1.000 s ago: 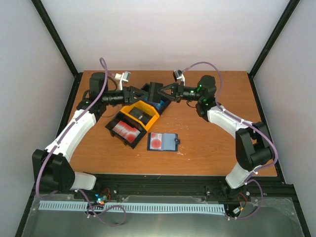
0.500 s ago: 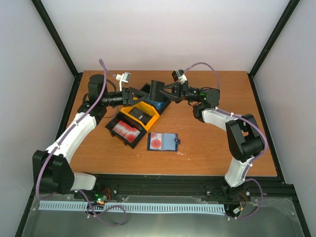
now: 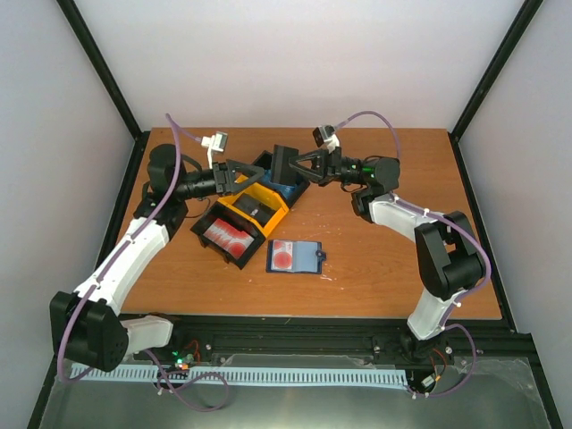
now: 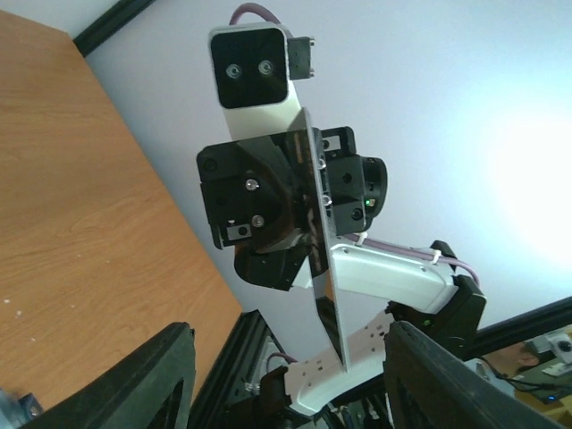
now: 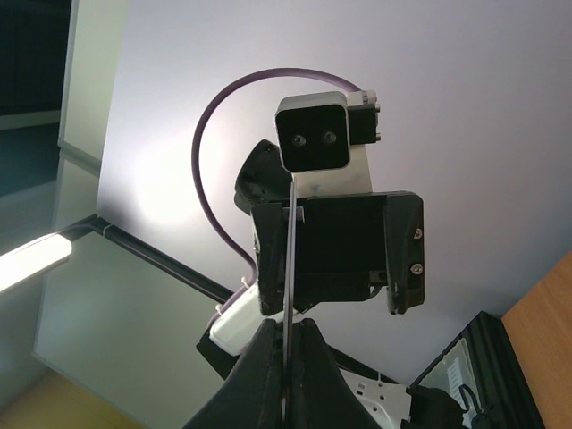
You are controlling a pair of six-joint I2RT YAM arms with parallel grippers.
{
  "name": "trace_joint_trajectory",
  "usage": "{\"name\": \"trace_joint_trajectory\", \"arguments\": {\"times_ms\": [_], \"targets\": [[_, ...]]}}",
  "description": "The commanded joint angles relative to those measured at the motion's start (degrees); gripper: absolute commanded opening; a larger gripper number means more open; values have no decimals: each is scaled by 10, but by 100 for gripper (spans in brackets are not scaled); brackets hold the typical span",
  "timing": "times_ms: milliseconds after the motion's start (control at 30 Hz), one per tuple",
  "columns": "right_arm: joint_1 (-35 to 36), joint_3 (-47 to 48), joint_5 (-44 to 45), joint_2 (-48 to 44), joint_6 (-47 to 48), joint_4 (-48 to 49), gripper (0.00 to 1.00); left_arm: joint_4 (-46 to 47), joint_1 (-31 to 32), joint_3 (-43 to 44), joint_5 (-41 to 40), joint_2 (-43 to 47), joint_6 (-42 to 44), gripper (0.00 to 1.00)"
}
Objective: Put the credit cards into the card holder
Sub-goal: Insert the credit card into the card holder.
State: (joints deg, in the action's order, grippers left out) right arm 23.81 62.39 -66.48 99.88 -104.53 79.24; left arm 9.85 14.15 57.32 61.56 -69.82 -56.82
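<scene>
Your right gripper (image 5: 286, 332) is pinched tight on a thin card (image 4: 327, 308), which stands edge-on between its fingers. In these views the card looks dark, so you cannot tell its colour. Your left gripper (image 4: 288, 340) faces the right one nose to nose, with its fingers (image 4: 165, 371) spread wide and nothing between them. They do not touch the card. From above, both grippers meet in the air over the far end of the black-and-yellow bin (image 3: 268, 200).

The card holder (image 3: 307, 256) lies open and flat on the wooden table (image 3: 384, 259), just in front of the bin and between your two arms. One red card (image 3: 284, 256) sits on its left half.

More red cards (image 3: 228, 237) lie in the bin's near black section. A small black object (image 3: 253, 210) rests in the yellow middle section. A blue object (image 3: 288, 189) shows in the far section, partly hidden under the grippers.
</scene>
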Motion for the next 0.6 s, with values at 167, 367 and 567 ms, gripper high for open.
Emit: {"name": "trace_joint_trajectory", "arguments": {"times_ms": [167,367,567], "targets": [[15,-1,2,-22,26,-13,3,18,21,7,23,-18,-5,42],[16,-2,5,-21,8,10,3,20,21,3,23,-19,-3,27],[17,-4,10,-22,-2,26,3,31,20,-4,28,-17,-8,27]]}}
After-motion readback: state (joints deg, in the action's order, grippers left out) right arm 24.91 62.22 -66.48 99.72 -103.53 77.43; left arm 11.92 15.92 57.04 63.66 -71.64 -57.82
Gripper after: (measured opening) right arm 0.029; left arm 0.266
